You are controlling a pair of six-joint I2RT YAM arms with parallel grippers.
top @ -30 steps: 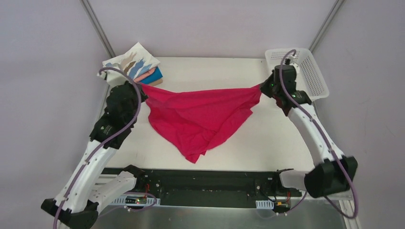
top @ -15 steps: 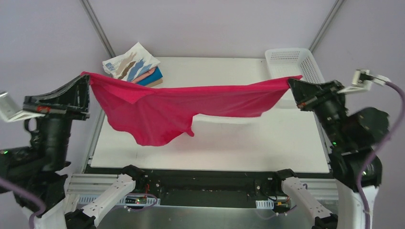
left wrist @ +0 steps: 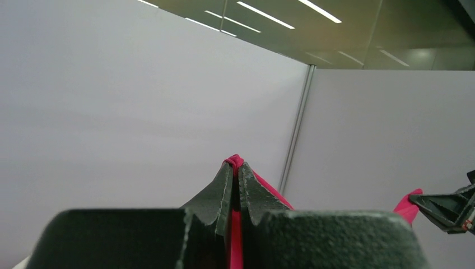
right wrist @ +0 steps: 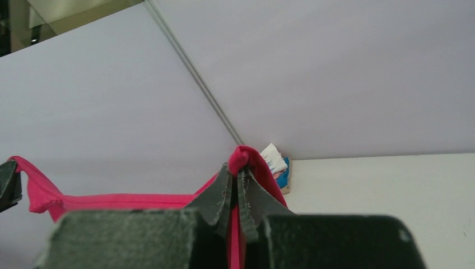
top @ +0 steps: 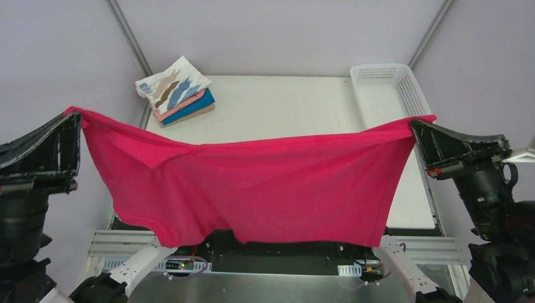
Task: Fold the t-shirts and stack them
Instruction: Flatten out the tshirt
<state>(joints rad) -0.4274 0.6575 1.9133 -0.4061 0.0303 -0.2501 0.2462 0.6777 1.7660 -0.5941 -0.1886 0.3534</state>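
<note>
The crimson-pink t-shirt (top: 265, 189) hangs spread wide in the air, high above the table. My left gripper (top: 77, 115) is shut on its left top corner, seen pinched in the left wrist view (left wrist: 235, 168). My right gripper (top: 417, 121) is shut on its right top corner, seen pinched in the right wrist view (right wrist: 240, 162). The cloth is taut along its top edge and hangs down over the table's near part. A folded stack sits at the back left: the white streaked t-shirt (top: 171, 83) on top, then salmon (top: 183, 104), blue (top: 197, 101) and tan ones.
The white mesh basket (top: 388, 88) stands at the table's back right. The white table (top: 284, 101) shows behind the hanging shirt. Grey walls and metal posts close the cell on three sides.
Both grippers have risen and come toward the camera, lifting the crimson-pink shirt higher and spreading it out flat in the air.
</note>
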